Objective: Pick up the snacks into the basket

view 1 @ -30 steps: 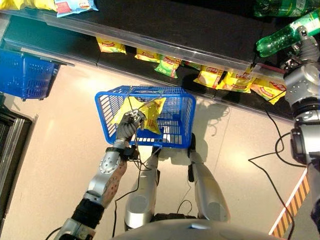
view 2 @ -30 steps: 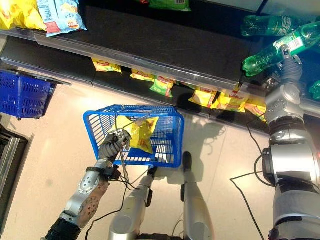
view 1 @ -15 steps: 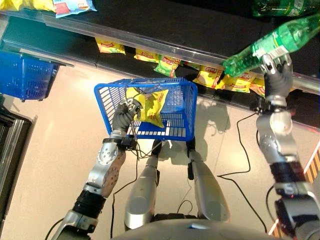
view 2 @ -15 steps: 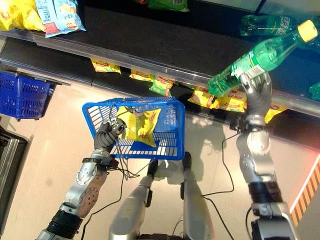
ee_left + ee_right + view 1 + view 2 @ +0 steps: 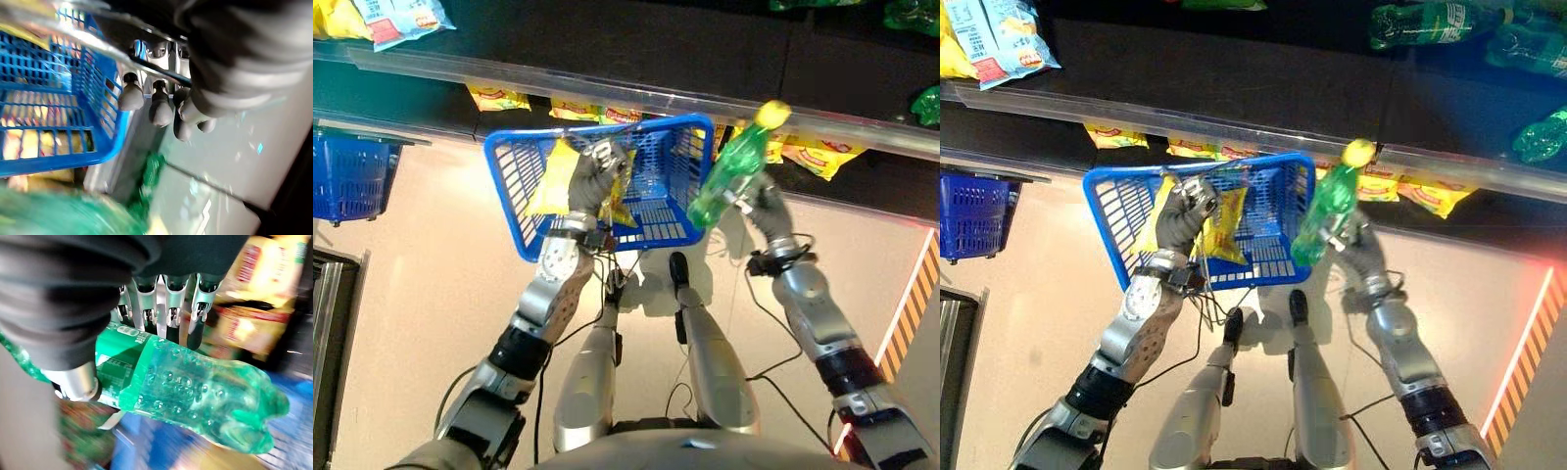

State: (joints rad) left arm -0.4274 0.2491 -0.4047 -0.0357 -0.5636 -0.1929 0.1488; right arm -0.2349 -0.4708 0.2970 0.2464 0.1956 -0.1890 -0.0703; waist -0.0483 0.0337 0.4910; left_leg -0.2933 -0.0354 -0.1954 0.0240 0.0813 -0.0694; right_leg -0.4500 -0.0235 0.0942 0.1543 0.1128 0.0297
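Holding the blue basket (image 5: 658, 217) up off the floor, the left hand (image 5: 590, 179) has its fingers (image 5: 160, 105) curled round the thin metal handle at the basket's far rim, as the left wrist view shows. Inside the basket a yellow snack bag (image 5: 1217, 223) already lies against the mesh, partly hidden by that hand.

Just to the right of the basket, the right hand (image 5: 749, 201) grips a green bottle (image 5: 728, 176) with a yellow cap; its fingers (image 5: 168, 298) wrap the labelled middle of the bottle, and the thumb presses from the other side. The bottle is tilted, cap end up and away, its lower end level with the basket's right wall and just outside it.

Beyond the basket runs a dark shelf (image 5: 636, 44) fronted by a clear rail, with a row of yellow snack packets (image 5: 820, 154) lying under it, more bags on the upper level at far left, and other green bottles (image 5: 1430, 20) at far right. A second blue basket (image 5: 352, 176) stands on the floor at the far left.

The step in hand looks like the carry to the basket. The next move would call for bringing the bottle over the right rim, lowering it beside the bag, and only then relaxing the fingers.
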